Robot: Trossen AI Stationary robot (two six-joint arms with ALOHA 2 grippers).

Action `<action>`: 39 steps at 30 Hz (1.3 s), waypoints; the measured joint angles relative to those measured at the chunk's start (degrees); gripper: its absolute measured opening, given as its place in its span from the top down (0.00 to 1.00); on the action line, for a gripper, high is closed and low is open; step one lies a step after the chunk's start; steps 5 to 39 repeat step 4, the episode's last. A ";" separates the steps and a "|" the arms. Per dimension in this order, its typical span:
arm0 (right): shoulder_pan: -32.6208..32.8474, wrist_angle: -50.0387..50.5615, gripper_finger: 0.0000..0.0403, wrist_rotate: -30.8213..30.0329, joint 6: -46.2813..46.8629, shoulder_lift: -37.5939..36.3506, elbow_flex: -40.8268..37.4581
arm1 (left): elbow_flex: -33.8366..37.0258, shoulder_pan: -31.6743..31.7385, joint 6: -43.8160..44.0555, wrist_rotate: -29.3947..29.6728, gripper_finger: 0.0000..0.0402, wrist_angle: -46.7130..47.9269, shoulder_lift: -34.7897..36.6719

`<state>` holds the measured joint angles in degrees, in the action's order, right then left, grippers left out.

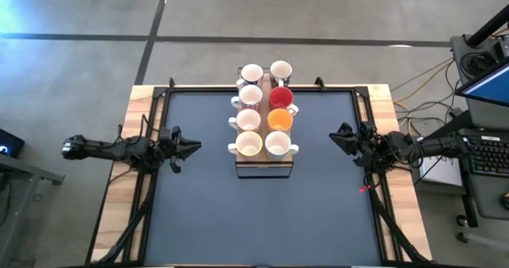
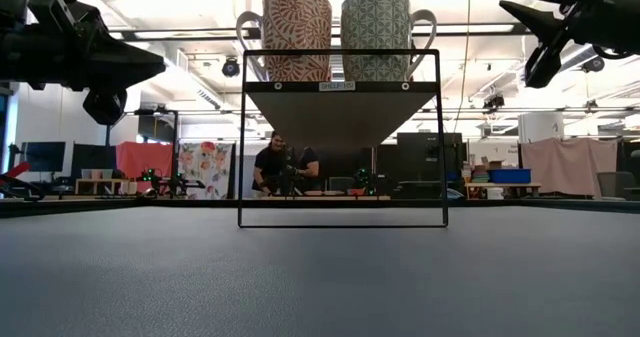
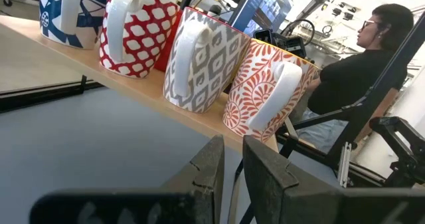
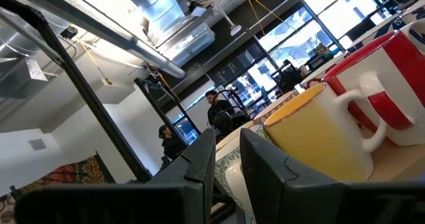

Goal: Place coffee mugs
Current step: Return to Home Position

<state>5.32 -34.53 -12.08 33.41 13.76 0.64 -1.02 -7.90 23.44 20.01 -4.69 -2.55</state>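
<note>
Eight mugs stand upright in two rows of four on a raised stand at the middle of the table's far half. From above, most show white insides; one is red and one orange. The low view shows two patterned mugs on the stand's top. My left gripper hovers left of the stand, shut, pointing at it. In its wrist view, patterned mugs line the wooden shelf. My right gripper hovers right of the stand, slightly open. Its wrist view shows a yellow mug and a red one.
The stand is a thin black wire frame with open space under its shelf. The dark table mat spreads in front of it. People sit in the room beyond the table, and one person shows past the table's right side.
</note>
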 joint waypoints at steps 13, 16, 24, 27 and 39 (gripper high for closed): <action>0.00 0.01 0.85 -0.02 -0.01 0.00 0.00 | 0.00 0.01 -0.01 0.00 0.90 0.02 0.00; 0.00 0.01 0.85 -0.02 -0.01 0.00 0.00 | 0.00 0.01 -0.01 0.00 0.90 0.02 0.00; 0.00 0.01 0.85 -0.02 -0.01 0.00 0.00 | 0.00 0.01 -0.01 0.00 0.90 0.02 0.00; 0.00 0.01 0.85 -0.02 -0.01 0.00 0.00 | 0.00 0.01 -0.01 0.00 0.90 0.02 0.00; 0.00 0.01 0.85 -0.02 -0.01 0.00 0.00 | 0.00 0.01 -0.01 0.00 0.90 0.02 0.00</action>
